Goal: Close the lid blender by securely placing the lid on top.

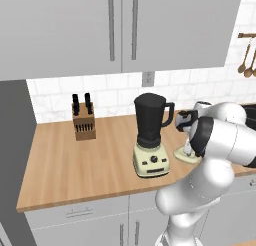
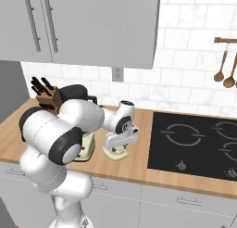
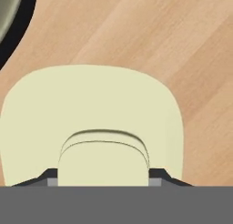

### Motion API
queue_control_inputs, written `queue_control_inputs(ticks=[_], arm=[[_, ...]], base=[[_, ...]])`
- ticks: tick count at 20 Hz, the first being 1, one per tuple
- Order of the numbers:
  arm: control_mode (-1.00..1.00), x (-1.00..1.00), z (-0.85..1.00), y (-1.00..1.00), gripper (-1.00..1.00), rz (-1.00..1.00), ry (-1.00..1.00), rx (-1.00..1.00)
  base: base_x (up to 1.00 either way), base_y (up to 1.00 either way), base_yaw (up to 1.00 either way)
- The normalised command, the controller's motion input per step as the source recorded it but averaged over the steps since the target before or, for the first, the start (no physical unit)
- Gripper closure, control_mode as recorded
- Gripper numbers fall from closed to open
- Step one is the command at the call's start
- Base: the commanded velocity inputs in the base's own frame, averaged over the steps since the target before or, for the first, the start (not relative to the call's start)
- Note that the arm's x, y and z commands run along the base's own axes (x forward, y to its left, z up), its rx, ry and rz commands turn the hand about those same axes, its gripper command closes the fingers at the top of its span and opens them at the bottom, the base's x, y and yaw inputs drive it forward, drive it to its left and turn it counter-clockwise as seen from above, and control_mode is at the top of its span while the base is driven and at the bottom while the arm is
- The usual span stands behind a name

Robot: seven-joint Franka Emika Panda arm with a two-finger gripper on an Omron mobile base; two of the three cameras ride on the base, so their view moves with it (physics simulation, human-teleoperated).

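The blender [image 1: 150, 125] stands on the wooden counter, its dark tapered jar open at the top on a cream base. Right of it the lid [image 1: 182, 154] lies flat on the counter. My gripper [image 1: 189, 149] points straight down onto it. In the hand view the pale lid [image 3: 91, 104] lies just below the hand, and its raised centre knob sits between my two dark fingertips [image 3: 157, 176], which press against the knob's sides. From the right base view my gripper [image 2: 115, 147] stands on the lid [image 2: 121, 155], with the blender [image 2: 74, 91] partly hidden behind my arm.
A wooden knife block [image 1: 84, 122] stands at the back left of the counter [image 1: 75, 165]. A black cooktop [image 2: 194, 139] lies to the right of the lid. Wooden spoons [image 2: 224, 69] hang on the wall, and grey cabinets [image 1: 120, 30] hang above the blender.
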Motion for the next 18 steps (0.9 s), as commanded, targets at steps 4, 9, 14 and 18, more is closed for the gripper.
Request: queue_control_inputs(ticks=[4,9,14,18], arm=[[-1.00,-0.30,0.17,-0.08,1.00,0.00,-0.10,0.05],[-1.00,-0.93,0.80,-0.59,1.00,0.00,-0.55,0.21],[-1.00,-0.81,1.00,-0.43,1.00,0.00,-0.61,0.18],[-1.00,-0.59,1.00,-0.05,1.00,0.00,-0.54,0.01]], base=[[0.00,0.00,0.00],[0.00,0.00,0.00],[0.00,0.00,0.00],[0.00,0.00,0.00]])
